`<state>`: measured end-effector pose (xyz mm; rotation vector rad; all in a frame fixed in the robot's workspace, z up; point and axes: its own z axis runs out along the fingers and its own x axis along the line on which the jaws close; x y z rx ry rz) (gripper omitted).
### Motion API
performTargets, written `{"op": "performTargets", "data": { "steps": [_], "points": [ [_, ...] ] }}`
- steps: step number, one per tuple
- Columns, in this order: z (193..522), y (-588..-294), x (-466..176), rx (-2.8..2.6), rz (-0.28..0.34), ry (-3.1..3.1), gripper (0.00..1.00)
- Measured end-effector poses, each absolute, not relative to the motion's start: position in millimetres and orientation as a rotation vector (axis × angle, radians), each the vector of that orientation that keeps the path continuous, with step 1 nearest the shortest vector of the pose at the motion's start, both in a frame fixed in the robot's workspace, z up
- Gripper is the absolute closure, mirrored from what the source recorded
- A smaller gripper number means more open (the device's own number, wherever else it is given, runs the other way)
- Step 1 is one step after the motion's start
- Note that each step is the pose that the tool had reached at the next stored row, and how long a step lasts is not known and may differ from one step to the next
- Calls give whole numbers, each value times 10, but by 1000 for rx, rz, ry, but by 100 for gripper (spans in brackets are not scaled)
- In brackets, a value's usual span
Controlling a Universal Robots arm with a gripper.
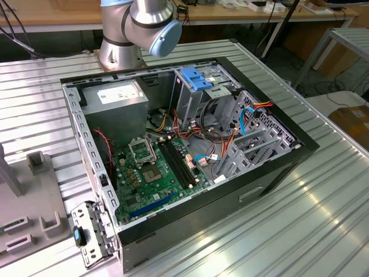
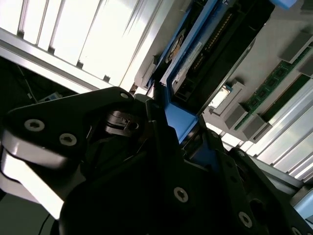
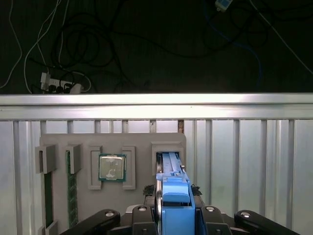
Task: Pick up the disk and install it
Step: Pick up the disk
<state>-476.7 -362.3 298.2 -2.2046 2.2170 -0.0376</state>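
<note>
There I was over the grey moulded tray (image 3: 58, 139), my hand (image 3: 176, 221) closed on the one disk (image 3: 174, 196), one black finger on each side. Two fingers (image 3: 146, 223), matte and bolted, pressed against its bright blue plastic rail. The disk stood on edge in the tray's rectangular slot with its top end up between my fingers, though I could not tell whether its lower edge rested on the slot floor. In the second wrist view its dark end with a row of gold contacts faced me, edged in the same smooth blue. Beside it on the tray sat one square processor chip (image 3: 112, 167) with a dull metal lid, framed by raised grey blocks. Further along lay two long thin green memory sticks (image 3: 72, 188), set apart in their own grooves. The tray lay on the counter (image 3: 244, 161), which was ribbed silvery metal and shone under the light. Beyond its edge a tangle of dark cables (image 3: 112, 39) sprawled on the floor. On that counter, in the exterior view, stood one open black computer case (image 1: 253, 193), to the exterior view's right of the tray. Inside it lay one green motherboard (image 1: 155, 173) and one boxy grey power supply (image 1: 118, 95). There was also a perforated metal cage with one wide blue bracket (image 1: 195, 78) on top, well apart from my disk.
</note>
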Motion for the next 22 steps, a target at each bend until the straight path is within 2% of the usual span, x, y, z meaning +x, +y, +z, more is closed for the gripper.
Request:
{"op": "performTargets", "data": {
  "steps": [5,11,15,22],
  "points": [
    [3001,-3623,-4767,-2204,-38,2217,63],
    [3244,-3623,-4767,-2205,-38,2217,63],
    [3745,-3623,-4767,-2204,-38,2217,63],
    [4143,-3623,-4767,-2204,-38,2217,63]
  ]
}}
